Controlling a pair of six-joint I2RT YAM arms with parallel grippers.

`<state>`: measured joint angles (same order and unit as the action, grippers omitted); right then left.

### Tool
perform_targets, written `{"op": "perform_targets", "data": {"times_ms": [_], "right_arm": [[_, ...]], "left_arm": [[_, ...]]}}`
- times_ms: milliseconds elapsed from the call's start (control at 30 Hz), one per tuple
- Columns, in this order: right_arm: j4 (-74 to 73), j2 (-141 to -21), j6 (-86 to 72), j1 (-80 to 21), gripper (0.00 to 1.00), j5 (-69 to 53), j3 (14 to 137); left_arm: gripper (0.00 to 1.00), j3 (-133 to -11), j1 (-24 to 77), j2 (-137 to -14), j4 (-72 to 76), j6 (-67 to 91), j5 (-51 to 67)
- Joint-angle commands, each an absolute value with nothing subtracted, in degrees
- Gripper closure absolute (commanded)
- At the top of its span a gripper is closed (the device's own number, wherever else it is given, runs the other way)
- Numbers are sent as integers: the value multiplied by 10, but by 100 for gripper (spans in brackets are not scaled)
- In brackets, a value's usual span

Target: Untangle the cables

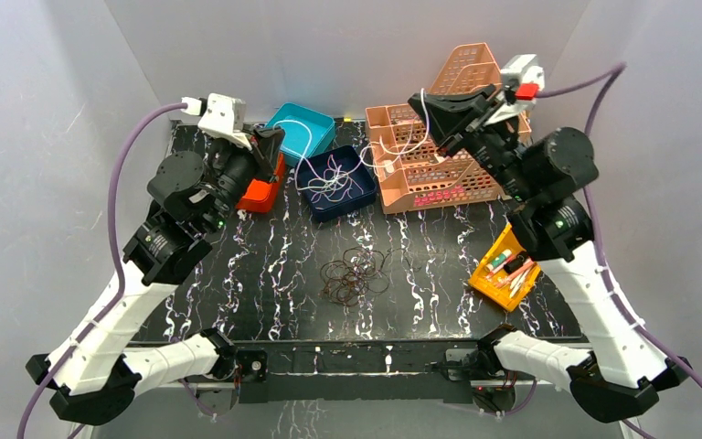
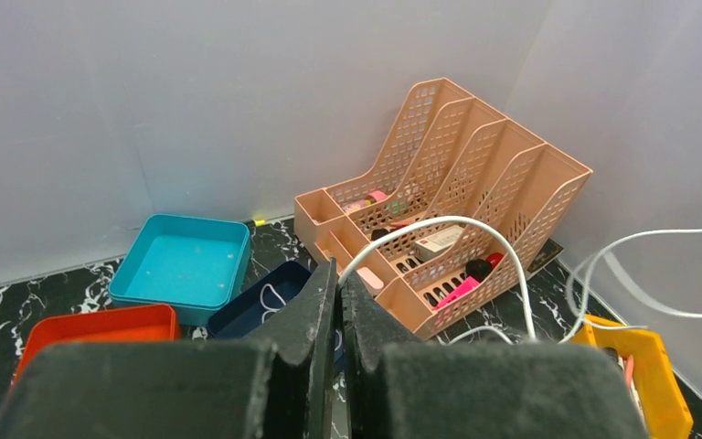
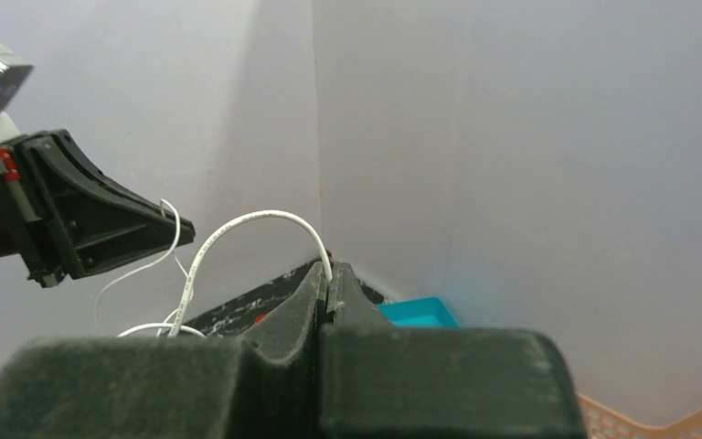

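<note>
**A:** Jaws are clenching on both sides. The left gripper (image 2: 338, 274) is pinching a white cable (image 2: 457, 220) near the table's (image 1: 439, 265) far-left corner.

**B:** And the right gripper (image 3: 329, 273) is gripping a white strand (image 3: 256, 216) above the peach organizer (image 1: 439, 178) at the far edge. Loops (image 1: 329, 178) are trailing into the navy tray (image 1: 347, 207); a brown bunch (image 1: 355, 274) is lying mid-table.

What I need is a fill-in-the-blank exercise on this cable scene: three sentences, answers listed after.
1. The left gripper and right gripper are each shut on a thin cable coloured ___.
2. The brown cables lie on the ___, held by neither gripper.
3. The tray holding the white tangle is dark ___.
Missing words: white; table; blue.
</note>
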<state>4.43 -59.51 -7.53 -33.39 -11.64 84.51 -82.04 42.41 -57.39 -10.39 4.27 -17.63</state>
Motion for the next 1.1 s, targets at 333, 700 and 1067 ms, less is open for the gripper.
{"op": "perform_targets", "data": {"times_ms": [333,700,1067], "right_arm": [[-28,-712,-99,-332,100,-100,842],[-25,-846,-73,-328,100,-46,866],[19,-1051,-81,-292,100,-66,968]], "left_arm": [[100,-796,367,-701,-122,124,-111],[100,-801,233,-847,-43,163,22],[100,-851,160,-1031,45,187,81]]}}
